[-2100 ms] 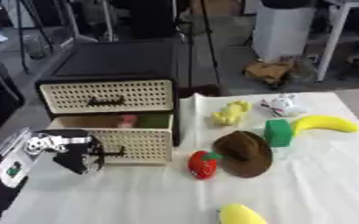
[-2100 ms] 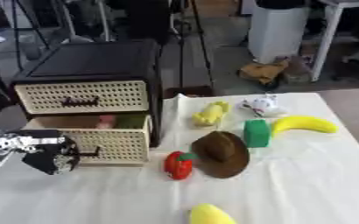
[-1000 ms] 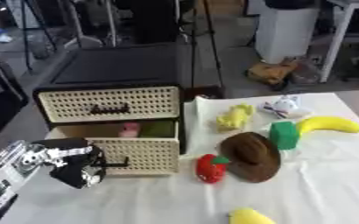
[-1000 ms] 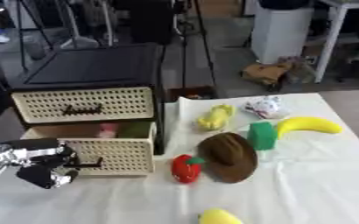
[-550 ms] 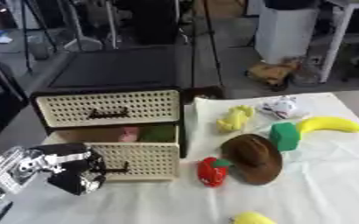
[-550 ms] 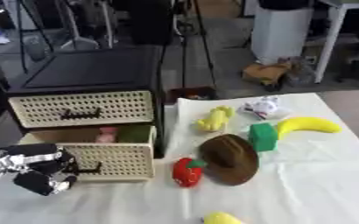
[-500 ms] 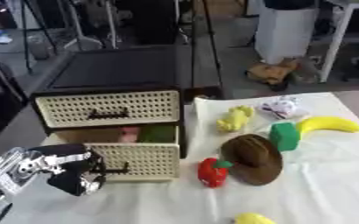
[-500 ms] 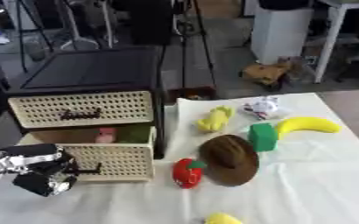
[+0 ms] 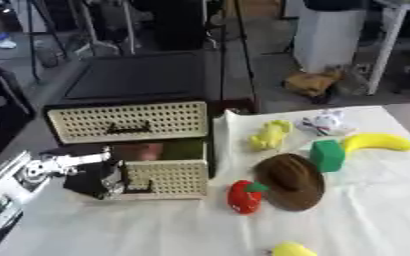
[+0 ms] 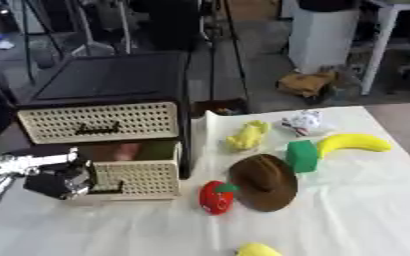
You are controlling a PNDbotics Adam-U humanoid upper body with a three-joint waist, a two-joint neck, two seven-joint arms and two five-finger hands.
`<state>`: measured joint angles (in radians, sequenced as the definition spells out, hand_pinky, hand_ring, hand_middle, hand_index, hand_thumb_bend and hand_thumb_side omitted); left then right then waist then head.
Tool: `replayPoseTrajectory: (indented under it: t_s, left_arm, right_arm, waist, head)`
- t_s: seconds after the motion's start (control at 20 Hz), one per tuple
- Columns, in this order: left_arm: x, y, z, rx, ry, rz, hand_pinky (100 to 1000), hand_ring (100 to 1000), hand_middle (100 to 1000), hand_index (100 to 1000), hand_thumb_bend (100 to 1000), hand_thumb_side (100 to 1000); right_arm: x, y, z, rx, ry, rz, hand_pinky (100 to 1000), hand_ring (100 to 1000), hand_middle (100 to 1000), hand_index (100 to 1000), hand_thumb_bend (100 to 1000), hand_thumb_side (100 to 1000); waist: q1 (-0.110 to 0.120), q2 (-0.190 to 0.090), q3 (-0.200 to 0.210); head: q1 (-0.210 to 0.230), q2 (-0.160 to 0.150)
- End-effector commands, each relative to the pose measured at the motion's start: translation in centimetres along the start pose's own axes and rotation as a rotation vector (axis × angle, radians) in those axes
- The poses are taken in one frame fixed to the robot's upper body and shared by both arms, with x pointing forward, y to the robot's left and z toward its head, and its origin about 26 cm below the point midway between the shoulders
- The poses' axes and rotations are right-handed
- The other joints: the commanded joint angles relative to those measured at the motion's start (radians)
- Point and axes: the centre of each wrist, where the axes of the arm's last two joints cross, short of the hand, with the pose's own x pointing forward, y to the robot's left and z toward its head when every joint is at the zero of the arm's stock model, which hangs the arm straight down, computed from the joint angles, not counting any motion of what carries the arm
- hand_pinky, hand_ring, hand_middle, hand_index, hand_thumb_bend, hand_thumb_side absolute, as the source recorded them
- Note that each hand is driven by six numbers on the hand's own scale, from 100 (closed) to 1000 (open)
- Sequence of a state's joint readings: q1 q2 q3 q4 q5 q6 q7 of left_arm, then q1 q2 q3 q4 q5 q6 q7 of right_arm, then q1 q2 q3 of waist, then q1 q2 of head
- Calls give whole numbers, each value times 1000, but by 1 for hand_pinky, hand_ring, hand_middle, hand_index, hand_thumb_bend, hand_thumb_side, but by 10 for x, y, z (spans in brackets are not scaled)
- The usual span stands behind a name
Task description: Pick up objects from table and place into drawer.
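Observation:
A black cabinet [image 9: 138,80] has two wicker-fronted drawers. The upper drawer [image 9: 128,121] is closed. The lower drawer [image 9: 166,177] is pulled out, with a pink thing [image 9: 140,150] and a green thing [image 9: 180,148] inside. My black left hand [image 9: 93,178] is at the left end of that drawer's front, fingers curled at its dark handle [image 9: 141,188]. On the white cloth lie a red fruit [image 9: 243,196], a brown hat [image 9: 289,180], a green block [image 9: 327,155], a banana [image 9: 376,141], a yellow toy [image 9: 271,134], a white crumpled thing [image 9: 324,122] and a yellow thing [image 9: 292,249].
The white cloth [image 9: 156,230] is bare in front of the drawer and at the lower left. My silver left forearm [image 9: 7,187] comes in from the left edge. Beyond the table's far edge stand a white bin [image 9: 331,35] and stands.
The whole picture has shifted a little, so the camera moved. My left hand stays at the lower drawer's front, and the drawer stands about as far out as before.

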<state>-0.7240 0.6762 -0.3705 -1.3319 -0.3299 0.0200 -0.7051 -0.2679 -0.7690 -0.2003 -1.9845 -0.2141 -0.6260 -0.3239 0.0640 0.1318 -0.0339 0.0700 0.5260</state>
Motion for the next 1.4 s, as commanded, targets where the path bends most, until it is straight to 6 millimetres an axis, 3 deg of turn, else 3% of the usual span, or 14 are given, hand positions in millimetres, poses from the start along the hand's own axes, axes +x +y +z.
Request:
replayPoseTrajectory:
  t_s: [0.05,0.3,0.55,0.6,0.7,1.4]
  left_arm:
    - [-5,15,8,19,13,20,100,169,161,633,100,562]
    - [-9,14,9,5,24,0,100,173,165,636,100,555]
    - [-18,8,7,-32,57,7,100,174,164,762,100,551]
    - [-21,7,7,-48,63,16,100,174,163,863,100,547]
    - [-23,5,7,-73,68,22,100,175,164,905,100,545]
    - [-11,-17,13,-148,60,-112,100,190,191,1000,100,576]
  right_arm:
    - [5,-4,-10,5,-29,19,681,766,680,812,244,1000]
    - [5,-4,-12,0,-29,21,681,766,680,812,239,1000]
    - [5,-4,-11,-8,-27,21,681,767,680,812,238,1000]
    - [5,-4,-11,-9,-26,21,681,766,680,811,238,1000]
    - [5,-4,-11,-9,-24,19,682,767,680,810,243,1000]
    - [5,-4,-12,-11,-19,22,683,767,678,810,247,1000]
  waist:
    - [-3,-12,1]
    - [1,-11,-1]
    - [-1,-11,-3]
    - [-1,-11,-3]
    - [0,-11,-3]
    - [6,-5,-3]
  head:
    - [3,11]
    - [-3,9]
    - [-4,12]
    - [-4,12]
    - [-7,11]
    - [-28,-5]
